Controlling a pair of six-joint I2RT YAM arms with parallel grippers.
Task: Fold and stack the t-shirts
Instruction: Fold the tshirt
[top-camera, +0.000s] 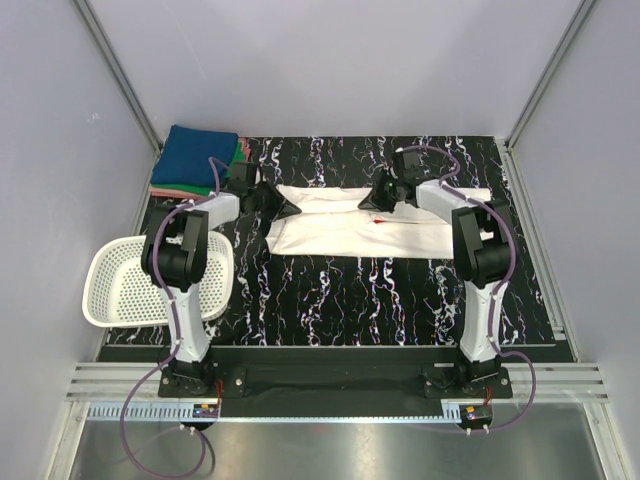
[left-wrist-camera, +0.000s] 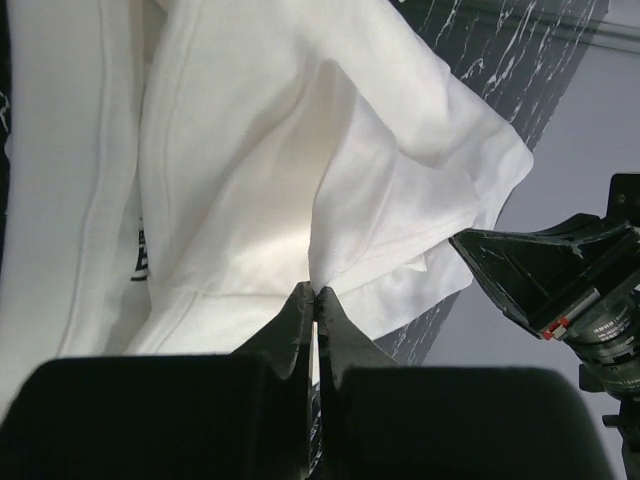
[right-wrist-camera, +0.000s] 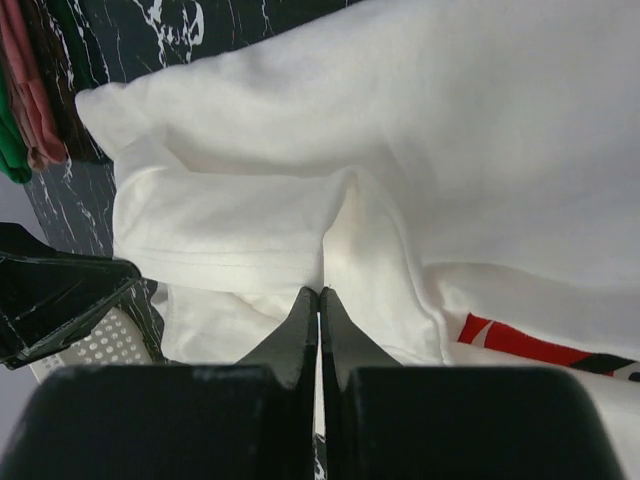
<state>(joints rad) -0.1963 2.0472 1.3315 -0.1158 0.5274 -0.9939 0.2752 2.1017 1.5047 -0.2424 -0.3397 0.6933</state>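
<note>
Top view: the white t-shirt (top-camera: 350, 232) lies part-folded mid-frame on the marbled table (top-camera: 340, 290). The folded shirts (top-camera: 195, 160) are stacked upper left, with the mesh basket (top-camera: 125, 285) at left.
Left wrist: the left gripper (left-wrist-camera: 316, 297) pinches a fold of the white t-shirt, bottom centre.
Right wrist: the right gripper (right-wrist-camera: 320, 296) pinches it too, with the red print (right-wrist-camera: 520, 345) lower right.

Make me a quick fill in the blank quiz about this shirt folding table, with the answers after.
The t-shirt pinched by the left gripper and the right gripper is ____. The folded stack has a ____ shirt on top. The mesh basket sits on the robot's ____ side.
Missing words: white, blue, left.
</note>
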